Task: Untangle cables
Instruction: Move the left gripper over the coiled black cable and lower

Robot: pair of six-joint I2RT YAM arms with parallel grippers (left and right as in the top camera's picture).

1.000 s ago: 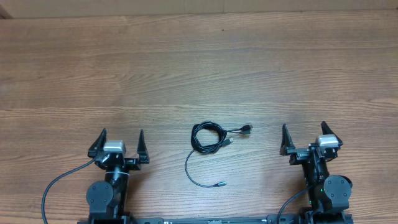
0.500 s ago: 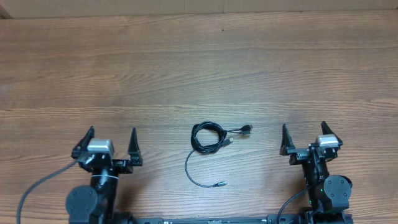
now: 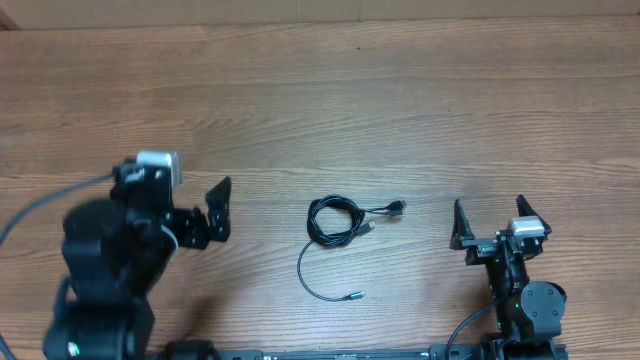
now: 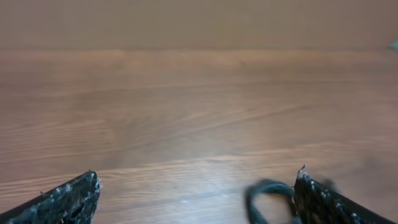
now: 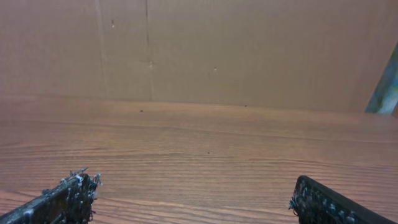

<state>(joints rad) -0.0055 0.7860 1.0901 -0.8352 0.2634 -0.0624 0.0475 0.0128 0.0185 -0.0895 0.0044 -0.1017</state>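
The left tool is seen released, its jaws spread wide with nothing between them. The right tool is likewise spread wide and empty. Between the two, the cables are bundled in a small coil on the table, apart from both tools, one loose end trailed toward the near edge.

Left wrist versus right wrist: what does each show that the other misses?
Only the left wrist: a blurred dark loop of the cables beside one of the left fingers. The right wrist shows more of the brown wall behind the table. Both: wood grain ahead, and open, empty fingers at the bottom corners, the right fingers likewise.
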